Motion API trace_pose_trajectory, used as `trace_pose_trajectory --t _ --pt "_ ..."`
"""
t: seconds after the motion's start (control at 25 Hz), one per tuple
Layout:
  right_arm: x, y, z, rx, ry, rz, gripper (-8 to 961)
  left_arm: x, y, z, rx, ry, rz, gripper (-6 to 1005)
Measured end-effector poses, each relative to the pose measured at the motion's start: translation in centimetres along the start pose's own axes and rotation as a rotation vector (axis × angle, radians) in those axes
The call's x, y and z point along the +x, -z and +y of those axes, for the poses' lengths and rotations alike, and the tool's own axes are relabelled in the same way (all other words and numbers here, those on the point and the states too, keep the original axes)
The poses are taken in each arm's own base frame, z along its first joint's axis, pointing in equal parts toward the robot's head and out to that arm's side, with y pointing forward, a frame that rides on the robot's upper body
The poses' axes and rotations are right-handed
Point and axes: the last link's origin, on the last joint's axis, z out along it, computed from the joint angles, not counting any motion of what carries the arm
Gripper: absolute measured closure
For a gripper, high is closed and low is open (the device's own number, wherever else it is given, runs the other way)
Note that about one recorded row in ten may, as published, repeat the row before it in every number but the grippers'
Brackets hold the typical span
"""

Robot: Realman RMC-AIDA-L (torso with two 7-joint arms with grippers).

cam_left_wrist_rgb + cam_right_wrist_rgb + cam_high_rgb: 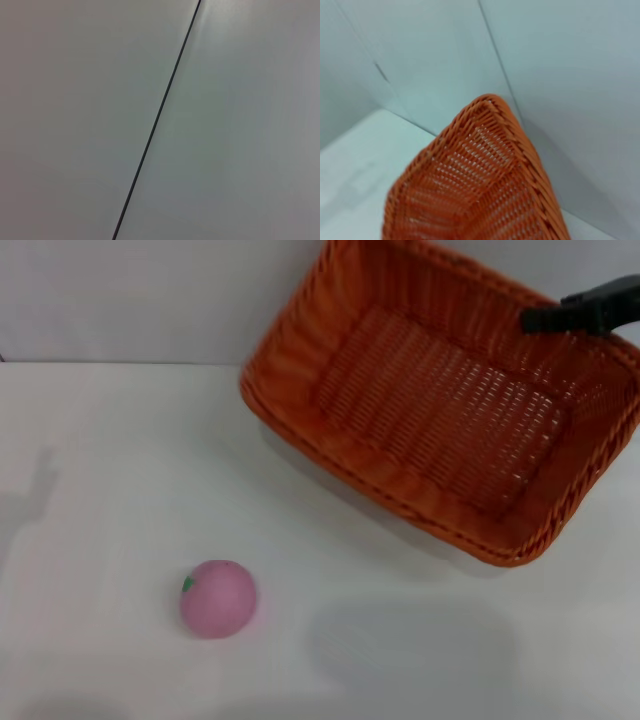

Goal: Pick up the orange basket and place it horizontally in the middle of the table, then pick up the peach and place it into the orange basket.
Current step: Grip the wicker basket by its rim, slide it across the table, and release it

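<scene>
Nearest, the peach (218, 598) sits alone on the table (100, 460), near and left of centre, untouched and well apart from everything else.

Farther back and to the right, the basket (440, 410) is skewed and tipped, its open mouth turned toward the camera. Its near left rim seems low by the table while the far right side rides high, so it looks lifted rather than resting flat. It still has to be squared up and set down mid-table.

At the far right, the right gripper (585, 312) shows as a dark shape at the basket's far right rim. It seems to pinch that rim, the fingers' gap being small. The right wrist view shows only a basket corner (490, 165) against the wall.

Risks, as I judge them: a one-edge hold on a big basket may slip or let it swing, and a tilted set-down could let it rock or land askew. A sweep leftward could also knock the peach.

The left gripper is not in sight.
</scene>
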Motion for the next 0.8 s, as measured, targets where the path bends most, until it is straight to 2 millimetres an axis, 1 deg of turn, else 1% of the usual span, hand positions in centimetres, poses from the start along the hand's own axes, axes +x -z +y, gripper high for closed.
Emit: trace_pose_trajectory --t 0.16,0.24,0.28,0.32,0.44,0.48,0.52,0.56,0.6,0.68,0.72,0.76,0.8 --pt "-0.7 1.5 1.0 -0.086 0.018 -0.06 788 0.0 -0.2 0.0 -0.001 0.001 0.002 205" --pt "-0.9 1.8 1.3 -0.1 0.029 -0.065 788 0.0 -0.2 0.0 -0.001 0.001 0.002 205" --pt "-1.4 2.3 1.8 -0.12 0.065 -0.066 788 -0.1 -0.2 0.0 -0.002 0.001 0.002 205" --pt "-2.1 2.9 2.6 -0.148 0.138 -0.05 788 -0.1 -0.3 0.0 -0.002 0.001 0.002 205" --pt "-3.4 3.4 4.3 -0.21 0.269 -0.013 788 -0.1 -0.3 0.0 -0.002 0.001 0.002 205" --pt "-3.4 3.4 4.3 -0.21 0.269 -0.013 788 -0.1 -0.3 0.0 -0.002 0.001 0.002 206" --pt "-4.1 3.3 5.3 -0.237 0.342 0.029 788 -0.1 -0.3 0.0 -0.003 0.001 0.003 206" --pt "-4.1 3.3 5.3 -0.237 0.342 0.029 788 -0.1 -0.3 0.0 -0.003 0.001 0.003 206" --pt "-4.4 3.1 5.7 -0.251 0.378 0.053 788 -0.1 -0.3 0.0 -0.003 0.002 0.003 206" --pt "-4.7 2.3 6.3 -0.27 0.435 0.109 788 -0.1 -0.4 0.1 -0.004 0.002 0.003 206" --pt "-4.7 1.3 6.7 -0.288 0.474 0.172 788 -0.1 -0.4 0.1 -0.006 0.003 0.003 206" --pt "-4.7 1.3 6.7 -0.288 0.474 0.172 788 -0.1 -0.4 0.1 -0.006 0.003 0.003 206" --pt "-4.6 0.6 6.8 -0.298 0.491 0.209 788 -0.1 -0.4 0.1 -0.007 0.004 0.004 206"
